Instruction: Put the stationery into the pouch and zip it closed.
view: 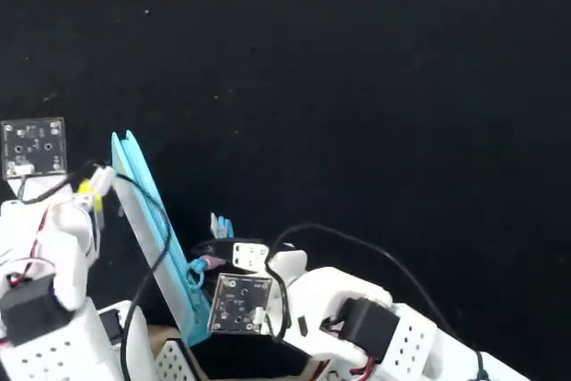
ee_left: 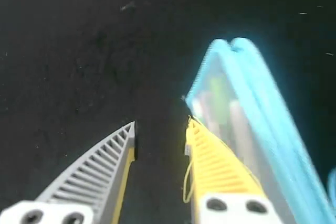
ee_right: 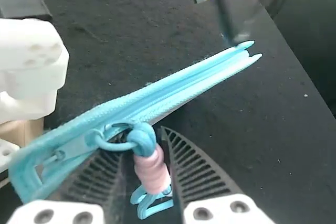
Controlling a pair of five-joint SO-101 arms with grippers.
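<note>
Closest to my right wrist camera is the zipper pull [ee_right: 151, 167], a blue cord with a pink bead. My right gripper [ee_right: 143, 137] is pinched narrow around it, a ribbed finger on each side of the bead. The cord hooks into the slider at the near end of the blue pouch [ee_right: 173, 90], which stands on its long edge on the black table [view: 357, 113], close to the near edge and between my two arms. My left gripper [ee_left: 160, 123] sits at the pouch's far end with its fingers part open and nothing between them. Its yellow finger [ee_left: 215, 166] is just beside the pouch's side, and I cannot tell whether they touch. Beyond the pouch and off to the right the tabletop runs open all the way to its far edge. A black cable [view: 166, 220] from my left arm crosses in front of the pouch. Pale and greenish streaks show through the pouch's clear side, too blurred to name. I cannot make out whether the zip is closed along its length. The pouch's near end shows just left of my right wrist in the high view.
</note>
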